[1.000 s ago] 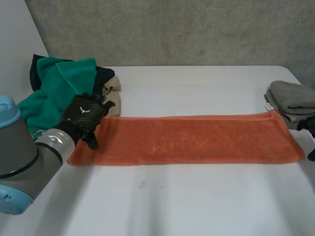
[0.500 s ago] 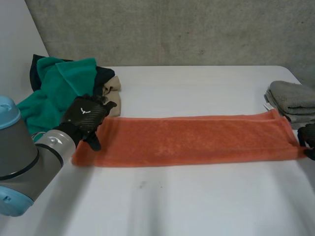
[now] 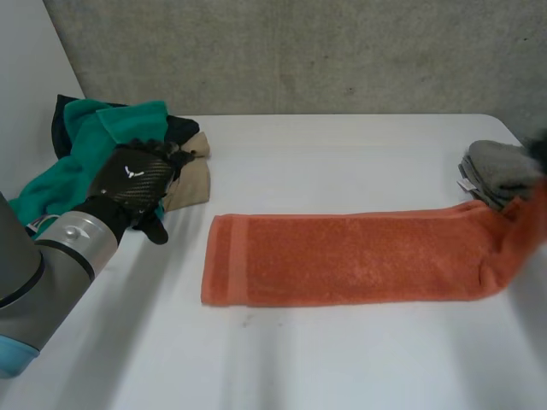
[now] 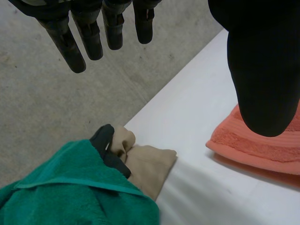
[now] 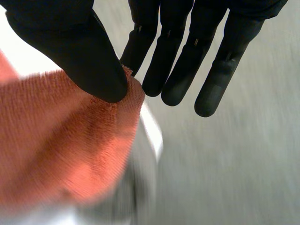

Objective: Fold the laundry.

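The right hand point(image 5: 89, 56) pinches the 3 o'clock end of the orange towel point(image 3: 342, 260) between thumb and fingers, raised off the tabletop point(image 3: 342, 359). From there the towel lies flat, its long axis 3-to-9. The left hand point(image 3: 130, 184), fingers relaxed and empty, hovers off the free end at 10 o'clock, so the fold looks to be the right hand's to carry.

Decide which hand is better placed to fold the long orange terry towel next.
Right. The right hand pinches the raised end of the long orange terry towel; the left hand hangs open, apart from the other end.
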### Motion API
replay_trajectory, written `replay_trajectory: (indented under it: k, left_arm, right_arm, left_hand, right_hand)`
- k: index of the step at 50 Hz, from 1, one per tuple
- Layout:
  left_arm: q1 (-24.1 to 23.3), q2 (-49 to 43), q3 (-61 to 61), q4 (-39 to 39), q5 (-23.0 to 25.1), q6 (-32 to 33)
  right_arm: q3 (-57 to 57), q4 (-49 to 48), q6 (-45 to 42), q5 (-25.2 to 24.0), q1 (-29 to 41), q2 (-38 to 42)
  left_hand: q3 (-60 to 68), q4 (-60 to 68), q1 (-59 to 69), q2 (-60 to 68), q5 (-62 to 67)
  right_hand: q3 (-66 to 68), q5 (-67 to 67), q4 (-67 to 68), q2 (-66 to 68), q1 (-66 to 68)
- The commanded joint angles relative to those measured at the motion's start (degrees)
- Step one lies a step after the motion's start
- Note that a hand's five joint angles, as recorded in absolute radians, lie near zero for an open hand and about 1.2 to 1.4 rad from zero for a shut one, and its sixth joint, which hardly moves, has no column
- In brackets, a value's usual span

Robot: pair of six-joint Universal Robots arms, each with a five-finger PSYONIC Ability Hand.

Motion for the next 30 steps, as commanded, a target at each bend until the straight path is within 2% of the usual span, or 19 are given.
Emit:
replay_trajectory:
  k: [1, 8, 12, 17, 18, 19, 20, 21, 23, 26, 30]
  left_arm:
    - [0.0, 1.64, -0.5, -0.09, -0.12, -0.08]
    - [0.17, 1.73, -1.65, 0.0, -0.12, -0.08]
    - [-0.26, 1.55, -1.74, 0.0, -0.12, -0.08]
    - [-0.62, 0.94, -1.12, 0.35, -0.12, -0.08]
    - [-0.7, 0.85, -0.86, 0.53, -0.12, -0.08]
    - [-0.71, 0.76, -0.68, 0.88, -0.12, -0.08]
    - [-0.97, 0.59, -0.33, 1.49, -0.12, -0.08]
    - [-1.14, 0.32, -0.07, 1.93, -0.12, -0.08]
    - [-2.19, -0.81, 1.59, 3.25, -0.47, -0.08]
    - [-4.21, -2.05, 3.44, 3.96, -0.74, -0.17]
    - [-8.95, -5.64, 7.65, 4.13, -0.74, -2.18]
  right_arm:
    - [-4.16, -5.48, -0.27, -2.1, 24.53, 2.87]
    - [-11.63, -5.58, -0.97, -4.04, 43.71, 15.43]
    - [-14.54, -3.92, -3.6, -3.78, 49.35, 21.93]
    - [-15.07, 0.3, -6.68, -2.64, 51.21, 24.07]
    - [-15.07, 0.74, -6.77, -2.2, 50.95, 23.81]
    - [-14.99, 1.36, -6.6, -1.59, 50.77, 23.54]
    - [-14.81, 1.97, -5.82, 0.07, 50.6, 22.84]
    - [-14.29, 1.98, -5.02, 1.13, 50.51, 22.32]
    - [-12.89, 1.89, -0.39, 5.07, 50.51, 19.78]
    - [-11.39, 2.59, 5.07, 7.73, 48.85, 15.47]
    - [-5.08, 3.47, 16.92, 9.32, 41.21, 7.74]
  left_hand:
    - [-2.19, -1.65, -0.71, -1.95, -2.84]
    - [-2.19, -1.65, -0.71, -1.95, -2.84]
    - [-2.19, -1.65, -0.71, -1.95, -2.84]
    - [-2.19, -1.65, -0.71, -1.95, -2.84]
    - [-2.19, -1.65, -0.71, -1.95, -2.84]
    - [-2.19, -1.65, -0.71, -1.95, -2.84]
    - [-2.19, -1.65, -0.71, -1.95, -2.84]
    - [-2.19, -1.65, -0.71, -1.95, -2.84]
    - [-2.19, -1.65, -0.71, -1.95, -2.84]
    - [-2.19, -1.65, -0.71, -1.95, -2.84]
    - [-2.14, -1.6, -0.66, -1.91, -2.79]
  right_hand:
    - [11.68, 13.33, 11.29, 12.41, 16.95]
    - [11.68, 13.33, 11.29, 12.41, 16.95]
    - [11.68, 13.33, 11.29, 12.41, 16.95]
    - [11.68, 13.33, 11.29, 12.41, 16.95]
    - [4.41, 6.06, 4.02, 5.14, 9.68]
    - [-14.64, -13.0, -15.03, -13.92, -9.38]
    - [-48.47, -46.83, -48.86, -47.75, -43.21]
    - [-58.32, -56.67, -58.71, -57.59, -53.05]
    - [-58.32, -56.67, -58.71, -57.59, -53.05]
    - [-58.32, -56.67, -58.71, -57.59, -53.05]
    - [-58.32, -56.67, -58.71, -57.59, -53.05]
